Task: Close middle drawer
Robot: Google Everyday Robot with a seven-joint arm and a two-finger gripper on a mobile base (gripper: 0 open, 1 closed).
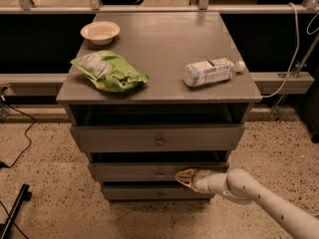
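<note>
Unit: grey wooden cabinet [159, 49] with three drawers, standing on a speckled floor [45, 183].

Task item: the middle drawer [129, 172], a grey wooden drawer with a slim front panel and a tiny round metal knob [160, 173] at its centre. It sits between the taller, wider top drawer [114, 139] and the narrow bottom drawer [134, 193]. It stands slightly out of the cabinet – a dark gap shows above its front panel. The top drawer projects further forward.

Tool: the tan-tipped gripper [183, 177] on the white robot arm [249, 193] enters from the lower right. Its tip lies against the middle drawer's front panel, just right of the knob. The gripper is clenched; it grasps nothing visible.

Cabinet top – three items, well apart:
- small white round bowl [100, 32], back left
- crumpled green snack bag [109, 72], front left
- clear plastic bottle [209, 71] with a white label, on its side, right
</note>
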